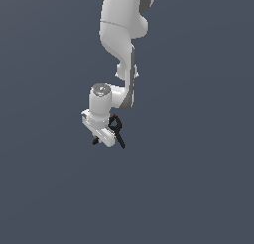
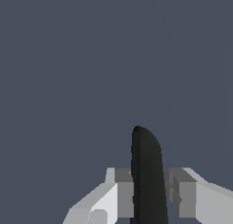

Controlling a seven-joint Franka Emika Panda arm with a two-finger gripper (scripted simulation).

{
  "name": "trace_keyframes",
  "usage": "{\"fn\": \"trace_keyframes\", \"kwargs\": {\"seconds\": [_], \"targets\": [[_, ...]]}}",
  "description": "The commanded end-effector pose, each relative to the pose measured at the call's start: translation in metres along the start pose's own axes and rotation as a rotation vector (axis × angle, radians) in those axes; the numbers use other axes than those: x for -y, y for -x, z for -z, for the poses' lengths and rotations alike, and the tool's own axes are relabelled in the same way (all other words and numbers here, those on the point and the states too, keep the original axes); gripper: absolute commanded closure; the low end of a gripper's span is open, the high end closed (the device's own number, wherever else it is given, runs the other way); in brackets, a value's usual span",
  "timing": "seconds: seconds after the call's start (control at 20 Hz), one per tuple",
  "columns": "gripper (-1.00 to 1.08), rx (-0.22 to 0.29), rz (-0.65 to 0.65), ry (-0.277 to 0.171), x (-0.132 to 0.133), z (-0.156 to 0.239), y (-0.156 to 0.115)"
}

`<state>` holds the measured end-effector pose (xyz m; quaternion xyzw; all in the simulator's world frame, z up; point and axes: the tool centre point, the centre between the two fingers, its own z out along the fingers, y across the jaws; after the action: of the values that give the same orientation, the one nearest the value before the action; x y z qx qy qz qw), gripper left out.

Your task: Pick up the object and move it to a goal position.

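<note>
Exterior view: set high and well back, facing down on the arm (image 1: 121, 34), entering from 12 o'clock. Wrist view: very near, looking along the tool (image 2: 148, 198). Shared: tool (image 1: 108, 141) and black clamp (image 1: 118, 131).

Behind everything lies only a plain, flat, dark slate-blue backdrop (image 1: 198, 188), evenly shaded and unmarked across the exterior view, and the same uniform blue-grey fills the wrist view, with no edge or seam visible anywhere.
</note>
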<state>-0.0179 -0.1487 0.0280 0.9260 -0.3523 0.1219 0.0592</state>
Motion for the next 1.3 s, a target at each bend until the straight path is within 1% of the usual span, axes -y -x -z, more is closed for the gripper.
{"fn": "trace_keyframes", "kwargs": {"seconds": [0.0,0.2,0.45,1.05,1.25], "targets": [[1.08,-0.001,0.001,-0.002,0.003,0.006,0.000],[1.08,-0.001,0.000,-0.002,0.009,0.024,0.003],[1.08,0.000,-0.001,-0.003,0.021,0.058,0.007],[1.08,-0.001,-0.003,-0.001,0.061,0.178,0.021],[1.08,-0.002,-0.003,0.000,0.073,0.213,0.024]]}}
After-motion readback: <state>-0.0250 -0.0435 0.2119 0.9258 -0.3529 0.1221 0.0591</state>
